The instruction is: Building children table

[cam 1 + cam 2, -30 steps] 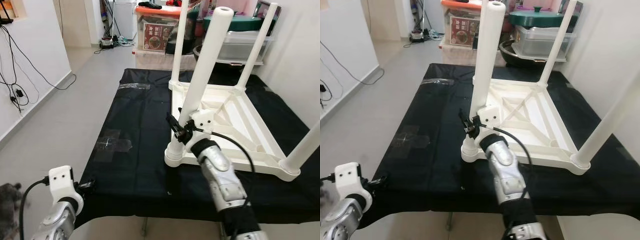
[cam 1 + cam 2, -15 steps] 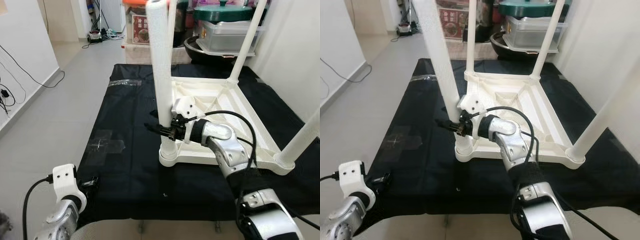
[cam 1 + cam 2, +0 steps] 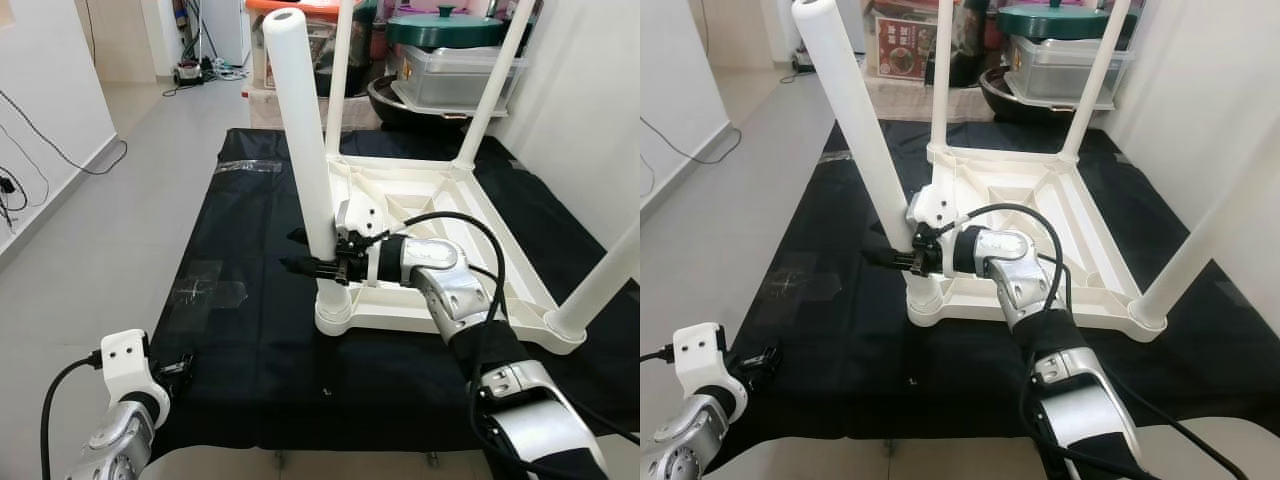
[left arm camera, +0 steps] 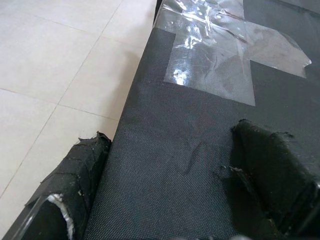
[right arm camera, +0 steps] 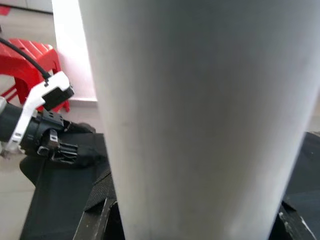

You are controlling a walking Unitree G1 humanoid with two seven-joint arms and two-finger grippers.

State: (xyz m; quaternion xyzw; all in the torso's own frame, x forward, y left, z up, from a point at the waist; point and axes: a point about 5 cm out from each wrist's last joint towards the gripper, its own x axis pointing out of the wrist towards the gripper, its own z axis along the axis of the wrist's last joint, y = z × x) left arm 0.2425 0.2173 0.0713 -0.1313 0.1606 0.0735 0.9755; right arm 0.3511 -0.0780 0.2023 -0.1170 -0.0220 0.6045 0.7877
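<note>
A white children's table (image 3: 478,222) lies upside down on a black cloth (image 3: 250,340), its legs pointing up. The near left leg (image 3: 302,140) stands in its corner socket (image 3: 334,310) and leans to the left. My right gripper (image 3: 300,251) is shut on that leg low down, just above the socket. The right wrist view has the leg (image 5: 200,110) between the black fingers (image 5: 100,220). My left gripper (image 3: 178,368) hangs open at the cloth's near left edge, its fingers (image 4: 75,180) apart over the cloth (image 4: 200,150).
Clear tape patches (image 3: 212,292) are stuck on the cloth. Storage boxes (image 3: 460,75) and a green lidded pot (image 3: 445,28) crowd the far end. A white wall (image 3: 590,110) runs along the right. Cables (image 3: 40,150) trail over the floor on the left.
The held leg has swung from leaning right, through upright, to leaning left. My right gripper stays on it. The head view has shifted. The left arm has barely moved.
</note>
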